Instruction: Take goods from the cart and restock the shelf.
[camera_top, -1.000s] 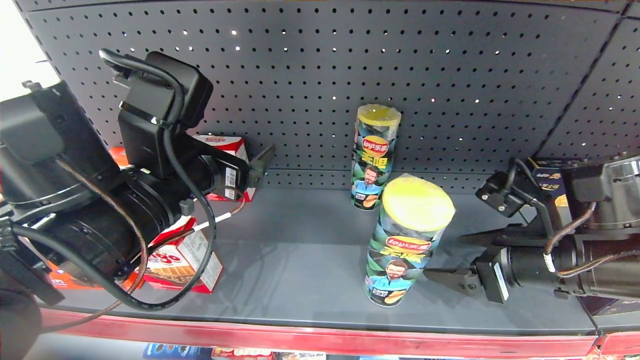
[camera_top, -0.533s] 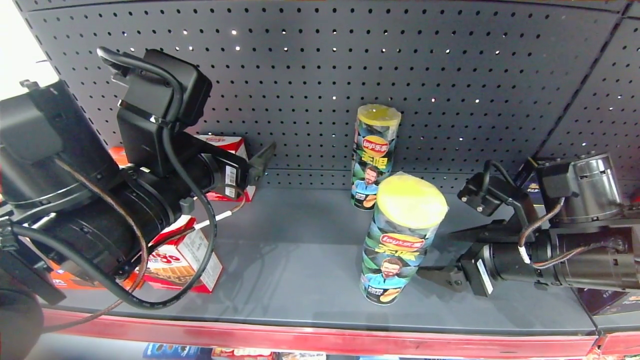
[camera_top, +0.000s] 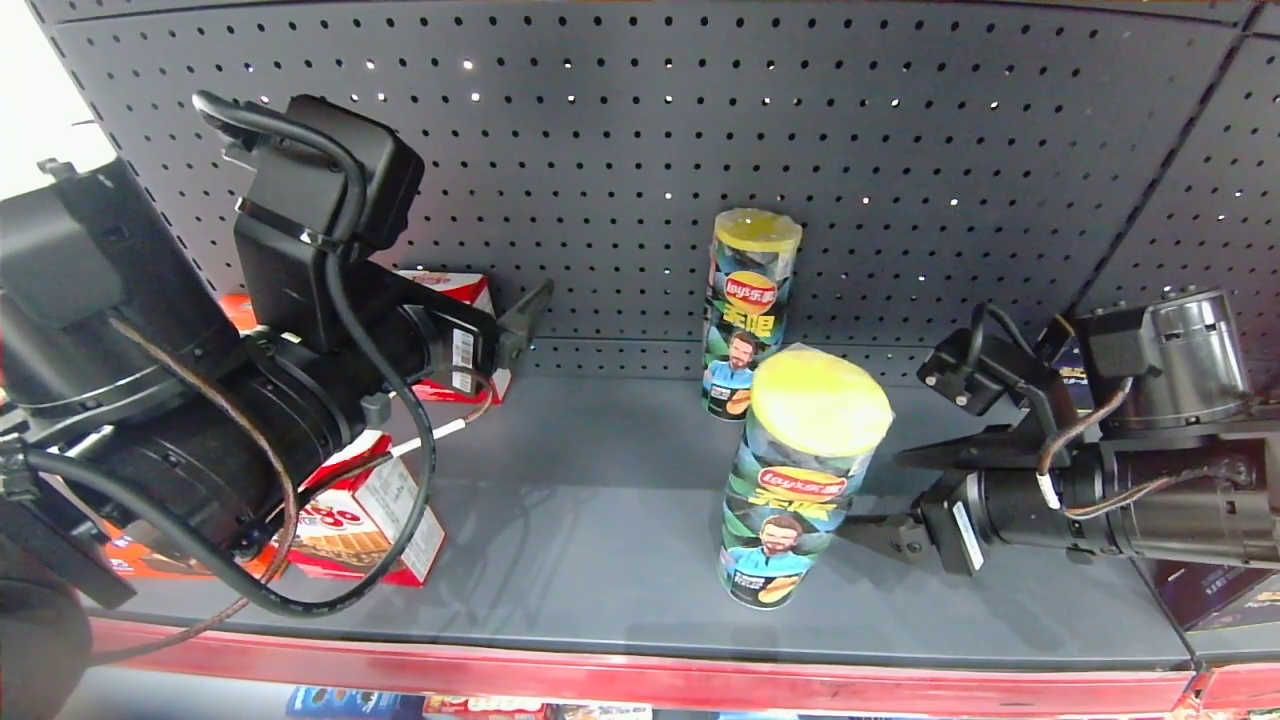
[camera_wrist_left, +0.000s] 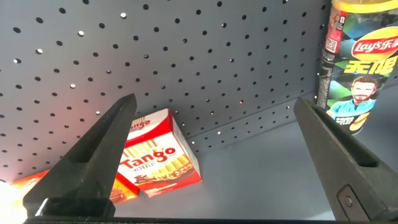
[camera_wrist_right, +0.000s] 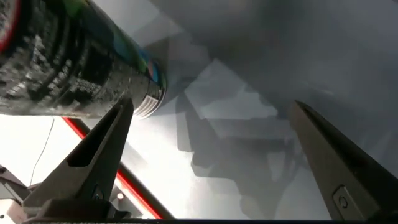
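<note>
Yellow-lidded green cylindrical crisp can (camera_top: 805, 480) is stood upright on grey metal shelf (camera_top: 560, 520), released by spread right end effector (camera_top: 875, 492); left end effector (camera_wrist_left: 214, 106) spread, empty; further restocking judged pending.

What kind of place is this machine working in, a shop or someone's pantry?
Most likely a shop aisle, or a mock-up of one. A grey shelf with a red front strip backs onto a perforated metal panel, and packaged snacks stand on it: two matching chip cans and some red-and-white boxes.

wafer box (camera_top: 462, 295) at back by pegboard (camera_top: 640, 120); 2nd wafer box (camera_top: 375, 520) nr front.
</note>
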